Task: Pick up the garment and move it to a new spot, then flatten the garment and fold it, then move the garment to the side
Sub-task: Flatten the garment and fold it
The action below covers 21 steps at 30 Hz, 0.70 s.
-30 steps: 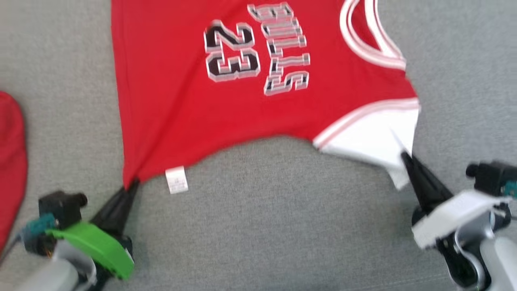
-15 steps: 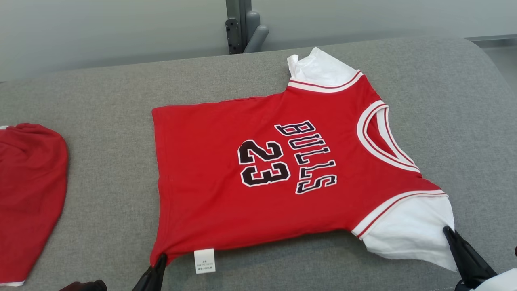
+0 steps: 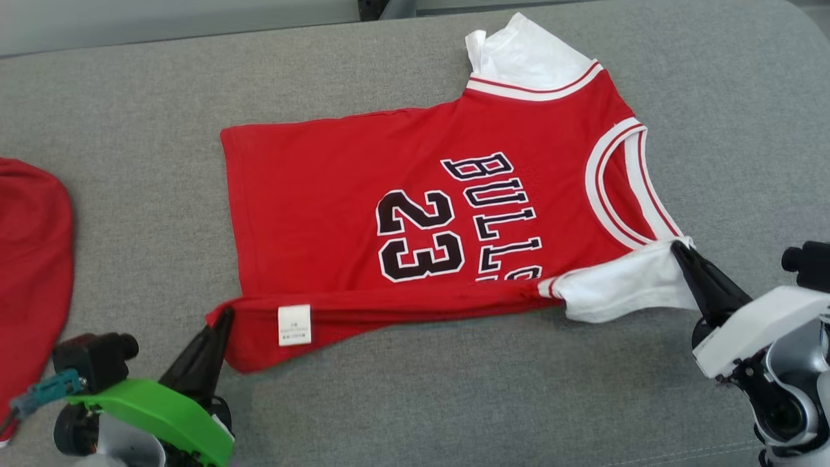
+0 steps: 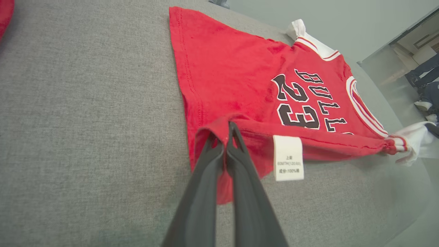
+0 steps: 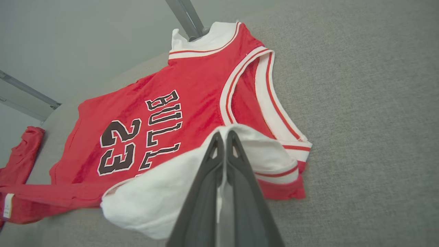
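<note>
The garment (image 3: 363, 181) is a red jersey printed "BULLS 23" with white sleeves, lying spread on the grey padded surface (image 3: 130, 130). My left gripper (image 3: 224, 318) is shut on the near hem corner, beside a white label (image 3: 294, 324); the left wrist view shows its tips (image 4: 228, 127) pinching the red cloth (image 4: 233, 75). My right gripper (image 3: 677, 246) is shut on the near white sleeve (image 3: 622, 285), seen too in the right wrist view (image 5: 224, 135). The near edge is raised and rolled over onto the jersey (image 5: 192, 92), hiding the lowest letters.
Another red cloth (image 3: 29, 259) lies at the left edge of the surface. The pad's far edge runs along the top, with a grey metal post (image 5: 185, 17) behind it. A person's legs (image 4: 423, 73) show beyond the right end.
The head camera has shifted between frames. Both grippers have lifted the jersey's near edge and carried it toward the far side, so it now folds over the lower lettering.
</note>
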### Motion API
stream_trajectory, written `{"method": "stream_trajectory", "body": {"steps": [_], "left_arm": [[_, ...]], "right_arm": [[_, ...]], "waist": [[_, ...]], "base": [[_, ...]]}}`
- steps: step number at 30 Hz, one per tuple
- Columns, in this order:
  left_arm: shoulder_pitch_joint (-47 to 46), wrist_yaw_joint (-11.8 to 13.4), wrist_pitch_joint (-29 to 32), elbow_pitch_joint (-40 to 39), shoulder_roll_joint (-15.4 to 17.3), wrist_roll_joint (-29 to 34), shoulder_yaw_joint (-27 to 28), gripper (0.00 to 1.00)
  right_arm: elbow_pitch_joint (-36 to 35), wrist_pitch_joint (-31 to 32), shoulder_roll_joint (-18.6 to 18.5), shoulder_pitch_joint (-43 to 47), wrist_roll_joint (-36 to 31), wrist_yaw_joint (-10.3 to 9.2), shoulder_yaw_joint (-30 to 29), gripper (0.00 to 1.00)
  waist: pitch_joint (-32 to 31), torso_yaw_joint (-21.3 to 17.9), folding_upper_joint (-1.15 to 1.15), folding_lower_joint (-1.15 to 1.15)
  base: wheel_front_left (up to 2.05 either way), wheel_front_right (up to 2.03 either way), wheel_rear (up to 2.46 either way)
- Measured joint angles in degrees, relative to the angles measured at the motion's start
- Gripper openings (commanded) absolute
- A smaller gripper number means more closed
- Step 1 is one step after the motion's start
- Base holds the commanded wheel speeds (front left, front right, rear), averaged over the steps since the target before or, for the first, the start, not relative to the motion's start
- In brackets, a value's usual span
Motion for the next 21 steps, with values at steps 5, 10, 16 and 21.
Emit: {"method": "stream_trajectory", "body": {"steps": [5,10,16,21], "left_arm": [[-5.9,0.2,4.1,2.9,0.6,0.1,0.0,0.00],[-10.9,-0.5,7.3,6.3,-0.8,1.5,-1.8,0.00],[-16.5,-2.4,9.6,10.0,-2.5,3.5,-4.2,0.00],[-18.8,-3.6,10.4,12.2,-2.6,4.2,-4.8,0.00]], "right_arm": [[5.3,2.7,-0.6,-7.0,-0.9,0.00,1.4,0.00],[10.8,3.2,-0.7,-13.3,-1.9,0.00,2.6,0.00],[16.2,3.1,-1.2,-19.1,-3.2,0.00,4.1,0.00],[19.1,1.9,-2.2,-23.6,-4.0,0.00,5.5,0.00]], "waist": [[2.6,0.1,0.00,0.00],[4.4,0.7,0.00,0.00],[6.0,1.5,-0.01,0.00],[7.0,1.8,-0.01,0.00]], "base": [[0.00,0.00,0.00],[0.00,0.00,0.00],[0.00,0.00,0.00],[0.00,0.00,0.00]]}}
